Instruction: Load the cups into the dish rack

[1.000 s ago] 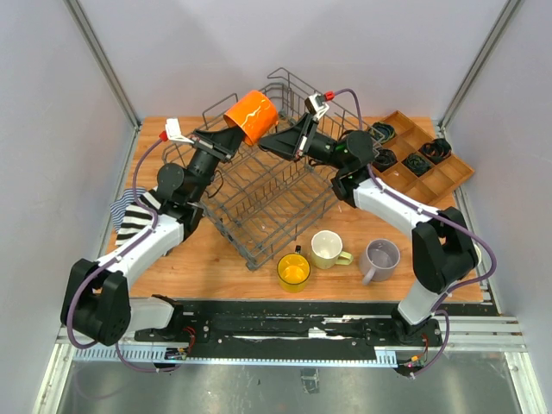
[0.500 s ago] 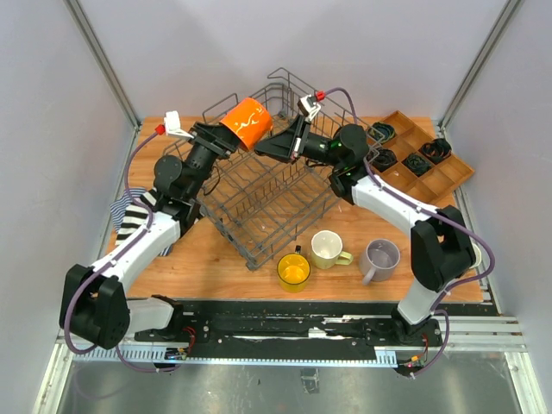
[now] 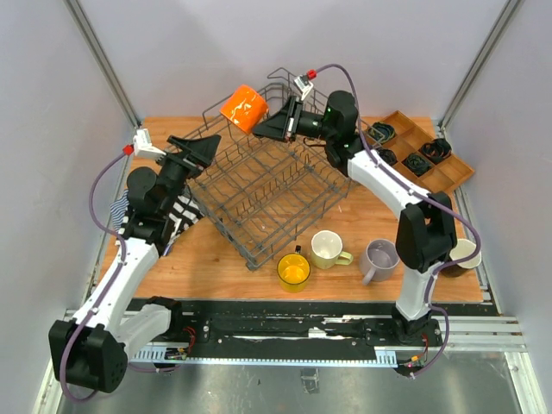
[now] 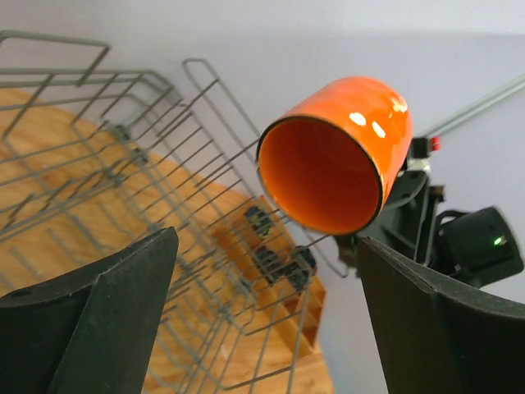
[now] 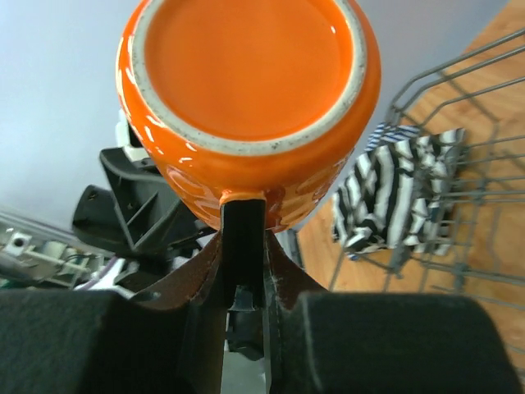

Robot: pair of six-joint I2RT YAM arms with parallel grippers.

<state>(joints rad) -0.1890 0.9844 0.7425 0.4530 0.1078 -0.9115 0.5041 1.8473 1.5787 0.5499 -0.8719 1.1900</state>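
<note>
- The orange mug (image 3: 242, 107) is up in the air over the far side of the dish rack (image 3: 267, 194); it lies on its side, with its open mouth facing left
- The right gripper (image 3: 258, 129) is pinched tight on the orange mug's handle; in the right wrist view the mug's bottom faces the camera
- The left gripper (image 3: 205, 149) is spread wide with nothing in it; it sits just left of the orange mug and does not touch it
- Near the rack's near corner three cups stand on the table (image 3: 216, 276); the yellow mug (image 3: 293, 270), the cream mug (image 3: 328, 248) and the grey mug (image 3: 380, 257)
- A striped cloth (image 3: 147, 216) lies left of the rack; a wooden tray (image 3: 423, 159) sits on the far right
</note>
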